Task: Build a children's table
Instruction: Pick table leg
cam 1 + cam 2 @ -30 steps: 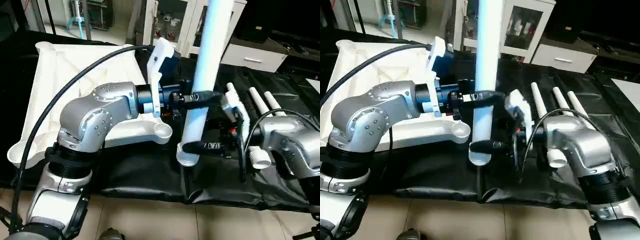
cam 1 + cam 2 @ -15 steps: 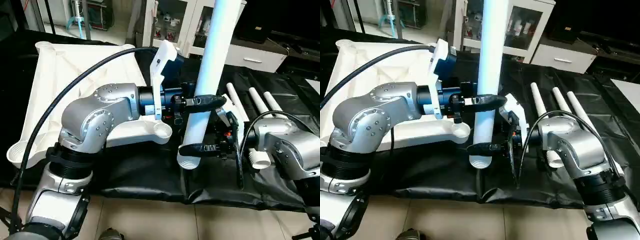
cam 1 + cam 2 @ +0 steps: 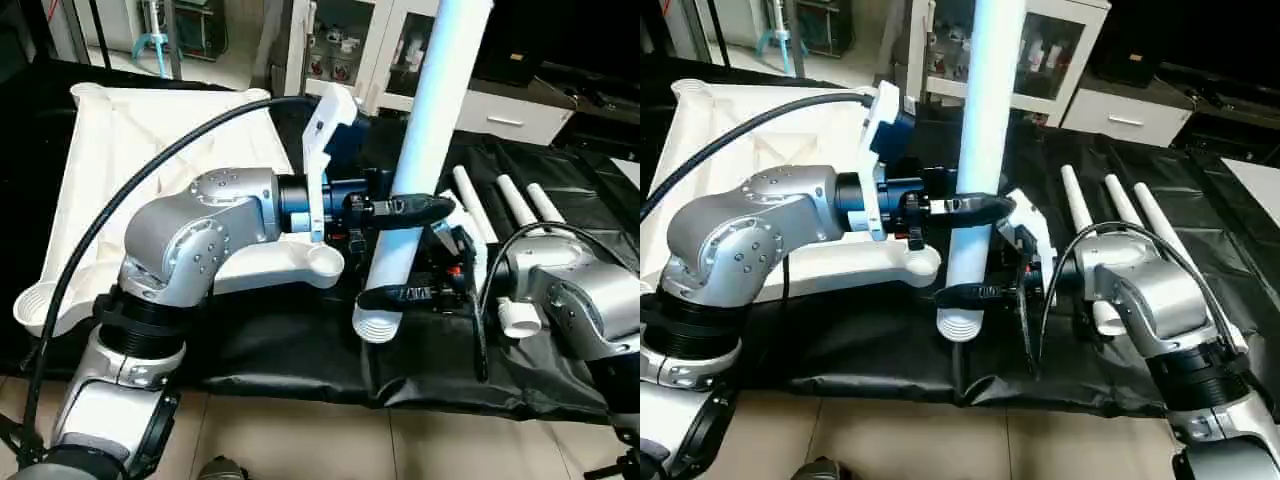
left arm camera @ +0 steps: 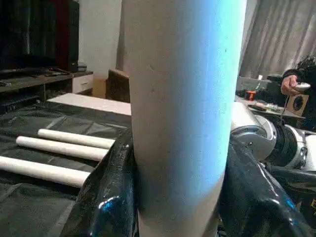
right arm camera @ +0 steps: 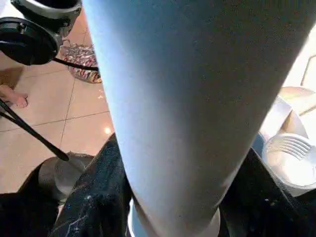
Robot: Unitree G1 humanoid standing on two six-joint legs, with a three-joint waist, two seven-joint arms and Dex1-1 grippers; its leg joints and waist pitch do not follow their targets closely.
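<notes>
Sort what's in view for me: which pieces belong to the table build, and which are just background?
Job:
- held leg, upright, in both the left gripper and the right gripper
- tabletop, underside up
- three spare legs lying on the black cloth

Background:
- glass-door cabinet
- white drawer unit

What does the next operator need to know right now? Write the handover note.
Left gripper: shut on the upright leg, about mid-length.
Right gripper: fingers around the same leg near its ribbed lower end; a firm grip can't be confirmed.
Tabletop: upside down on the black-cloth work table, ribs up, corner socket beside the held leg.
Three spare legs lie on the cloth at the robot's right.
Done: one leg picked up. Left: seat it in a socket, then fit the other three.
</notes>
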